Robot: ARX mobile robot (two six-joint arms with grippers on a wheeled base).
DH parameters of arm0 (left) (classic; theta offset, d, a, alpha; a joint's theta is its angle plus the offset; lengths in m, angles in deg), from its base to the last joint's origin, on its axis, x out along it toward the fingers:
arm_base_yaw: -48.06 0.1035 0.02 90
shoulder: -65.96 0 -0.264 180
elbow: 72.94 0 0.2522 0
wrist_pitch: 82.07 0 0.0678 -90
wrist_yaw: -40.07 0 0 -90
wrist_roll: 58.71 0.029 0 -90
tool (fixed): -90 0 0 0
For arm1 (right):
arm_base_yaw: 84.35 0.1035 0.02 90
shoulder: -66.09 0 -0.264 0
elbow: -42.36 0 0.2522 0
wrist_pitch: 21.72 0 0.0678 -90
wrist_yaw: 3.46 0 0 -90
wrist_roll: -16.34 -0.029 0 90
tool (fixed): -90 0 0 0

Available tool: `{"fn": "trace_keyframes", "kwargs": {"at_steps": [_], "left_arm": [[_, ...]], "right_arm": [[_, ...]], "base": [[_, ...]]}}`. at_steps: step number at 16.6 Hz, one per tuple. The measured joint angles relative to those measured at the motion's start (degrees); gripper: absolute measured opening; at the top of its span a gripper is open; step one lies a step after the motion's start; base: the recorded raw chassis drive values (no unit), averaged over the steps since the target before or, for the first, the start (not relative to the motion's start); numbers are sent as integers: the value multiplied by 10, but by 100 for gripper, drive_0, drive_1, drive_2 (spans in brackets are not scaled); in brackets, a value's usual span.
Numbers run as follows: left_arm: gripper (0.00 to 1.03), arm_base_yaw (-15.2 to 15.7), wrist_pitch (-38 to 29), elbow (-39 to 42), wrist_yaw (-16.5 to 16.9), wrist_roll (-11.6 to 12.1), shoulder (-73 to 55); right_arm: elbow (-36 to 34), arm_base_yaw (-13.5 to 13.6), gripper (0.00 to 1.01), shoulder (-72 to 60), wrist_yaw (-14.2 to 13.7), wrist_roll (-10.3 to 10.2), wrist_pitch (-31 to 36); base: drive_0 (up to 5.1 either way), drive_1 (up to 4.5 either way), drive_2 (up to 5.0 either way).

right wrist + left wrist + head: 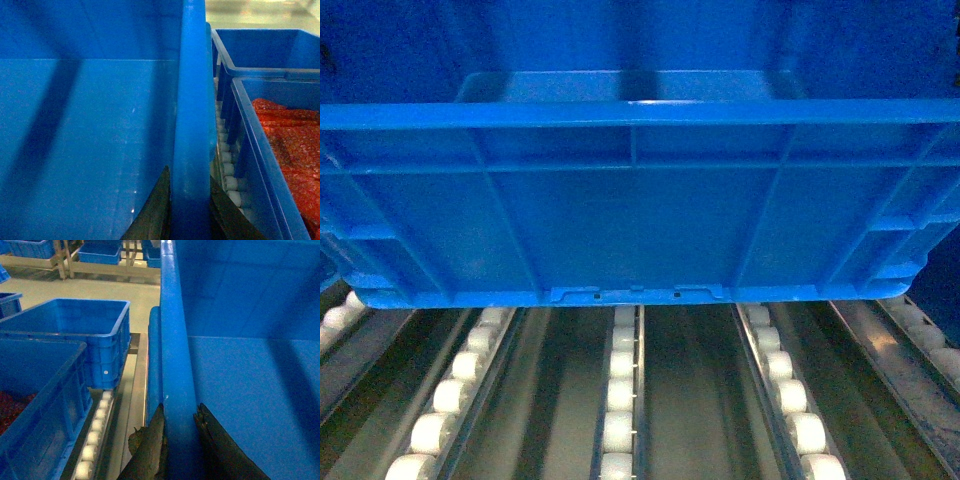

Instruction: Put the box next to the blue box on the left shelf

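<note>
i hold the box [640, 200] by opposite rims, left gripper [180, 427] and right gripper [189, 192] each clamped on a wall, keeping it level over the shelf [695, 390] rollers [620, 400] between neighbouring crates [75, 325].

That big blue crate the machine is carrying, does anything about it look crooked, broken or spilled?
Nothing stands out. The box sits level above the shelf rollers, each hand gripping a side rim: left hand, right hand. Its inside looks bare. The red contents of a neighbouring crate stay inside it.
</note>
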Motion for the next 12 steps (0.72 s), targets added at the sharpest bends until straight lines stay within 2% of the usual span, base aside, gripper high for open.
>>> {"fn": "trace_keyframes", "kwargs": {"at_steps": [8,10,12], "left_arm": [[9,0,0,0,0,0,0],[9,0,26,-5,-2,5,1],[9,1,42,-7,-4,12,2]], "right_arm": [[0,0,10,0,0,0,0],[-9,2,10,-1,-16,27,30],[-9,2,10,-1,-10,28,1]], "base": [[0,0,0],[0,0,0],[0,0,0]]}}
